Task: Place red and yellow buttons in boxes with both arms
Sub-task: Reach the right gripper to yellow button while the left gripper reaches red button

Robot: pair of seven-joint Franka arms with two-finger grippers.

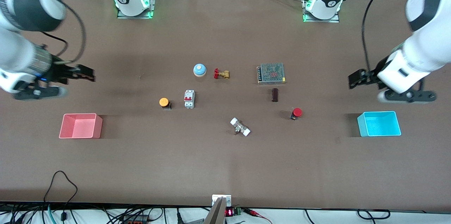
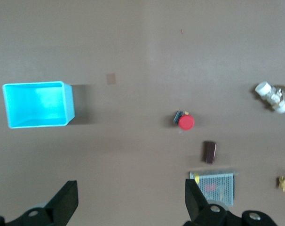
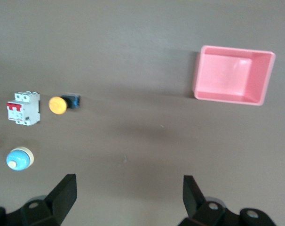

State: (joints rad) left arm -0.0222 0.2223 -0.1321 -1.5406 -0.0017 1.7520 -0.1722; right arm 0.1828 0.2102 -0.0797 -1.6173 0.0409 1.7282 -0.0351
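Note:
The yellow button (image 1: 164, 102) stands upright beside a white circuit breaker; it also shows in the right wrist view (image 3: 58, 105). The red button (image 1: 296, 112) lies toward the left arm's end; it also shows in the left wrist view (image 2: 186, 122). The pink box (image 1: 80, 125) stands empty at the right arm's end and shows in the right wrist view (image 3: 233, 75). The cyan box (image 1: 379, 124) stands empty at the left arm's end and shows in the left wrist view (image 2: 36, 104). My right gripper (image 1: 88, 73) is open and empty above the table, up from the pink box. My left gripper (image 1: 355, 79) is open and empty above the table, up from the cyan box.
A white circuit breaker (image 1: 189, 99), a blue bell (image 1: 199, 70), a brass valve with a red handwheel (image 1: 221, 74), a metal mesh power supply (image 1: 271, 73), a dark brown block (image 1: 275, 94) and a white-ended fitting (image 1: 240, 127) lie around the table's middle.

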